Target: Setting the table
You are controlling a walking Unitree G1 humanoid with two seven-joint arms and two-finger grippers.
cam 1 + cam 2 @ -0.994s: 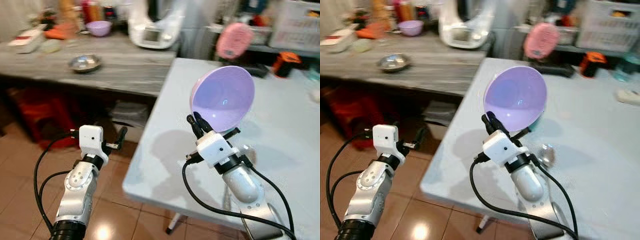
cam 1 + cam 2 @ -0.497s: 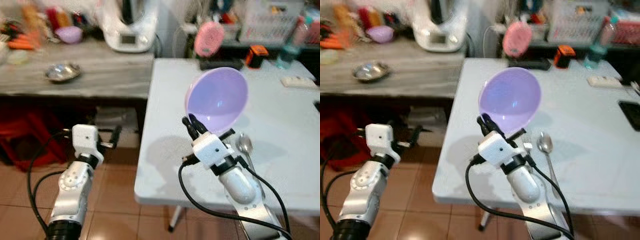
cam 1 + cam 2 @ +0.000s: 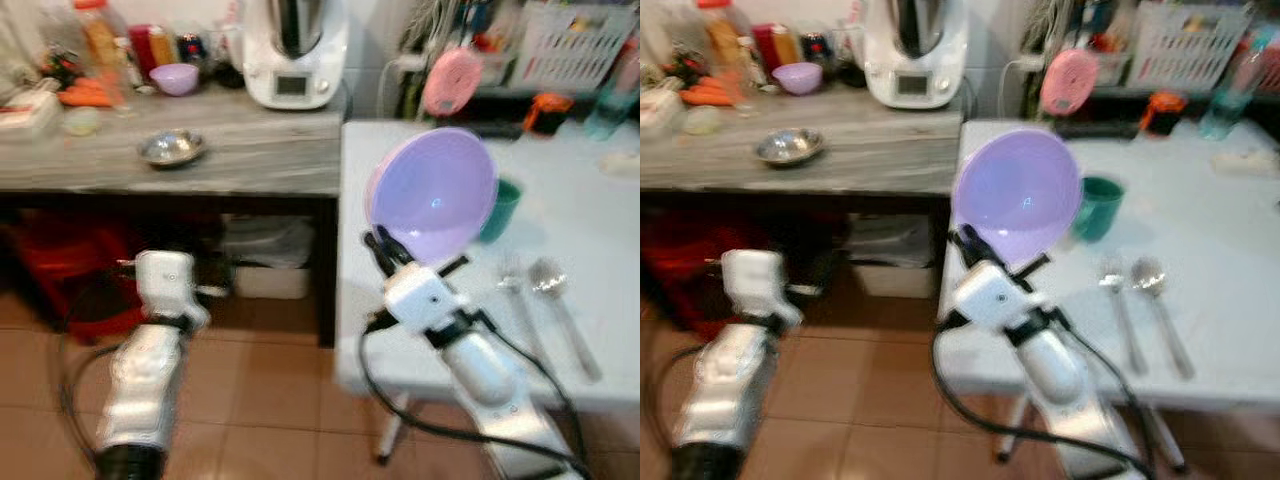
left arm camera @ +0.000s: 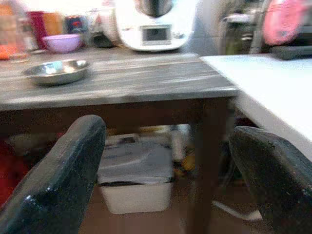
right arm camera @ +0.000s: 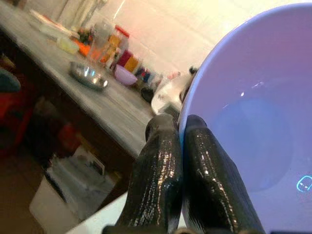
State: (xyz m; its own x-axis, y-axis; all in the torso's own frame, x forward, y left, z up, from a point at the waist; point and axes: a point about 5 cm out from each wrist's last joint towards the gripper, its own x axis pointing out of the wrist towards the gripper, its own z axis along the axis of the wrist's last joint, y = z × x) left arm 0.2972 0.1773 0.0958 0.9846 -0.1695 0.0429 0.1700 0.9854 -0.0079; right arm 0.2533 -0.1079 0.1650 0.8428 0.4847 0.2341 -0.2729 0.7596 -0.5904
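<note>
Bowl: round lilac plastic bowl, held up in the air on edge, hollow side facing the camera, above the near left corner of the white table.
Right end effector: two black fingers pressed onto the bowl's lower rim — one on the inside, one behind it; silver arm rises from below.
Cup: dark green cup, upright on the white table, partly hidden behind the bowl's right edge.
Cutlery: metal fork and metal spoon lying side by side on the white table, to the right of the right arm, handles toward the robot.
Left end effector: fingers spread wide and gripping nothing; it hangs low over the tiled floor, in front of the grey wood-grain table.
Grey table, contents: shallow steel dish, small purple bowl at the back, white kitchen appliance with a small screen, red and orange jars and bottles — blurred.
Under grey table: white plastic bin with bundled light material on top.
Far side of white table: round pink object, orange-and-black item, white lattice basket; details blurred.
</note>
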